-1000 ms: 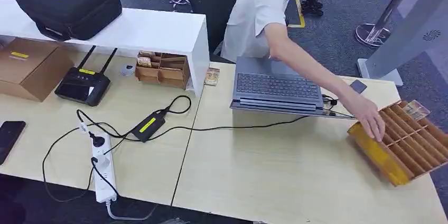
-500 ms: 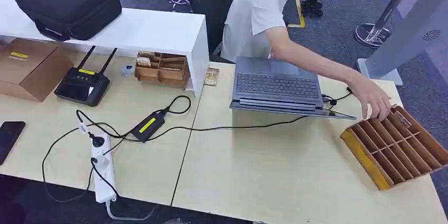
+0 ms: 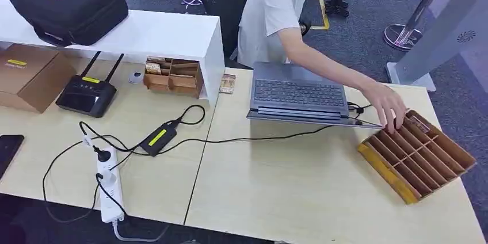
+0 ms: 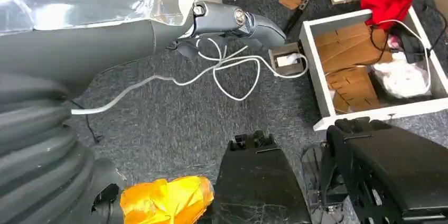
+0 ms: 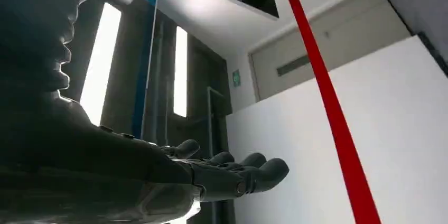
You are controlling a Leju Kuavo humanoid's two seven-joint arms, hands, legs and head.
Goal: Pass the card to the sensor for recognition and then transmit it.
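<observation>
left hand (image 4: 232, 20): hung floorward, nothing held | right hand (image 5: 232, 174): outstretched, empty | risk: person's hand (image 3: 387, 106) struck at divided tray (image 3: 419, 157) if reached for.

Person (image 3: 276, 19) cut off by top edge of head view, upper part out of frame. Person's fingertips (image 3: 394, 123) dip into far corner of divided tray (image 3: 417, 155); small item there (image 3: 419, 123) too small to tell, possibly card. Phone (image 3: 8, 151) clipped by left edge. Left hand (image 4: 232, 23): fingers mostly hidden behind thumb. Right hand (image 5: 232, 174) dark, backlit, detail lost.
</observation>
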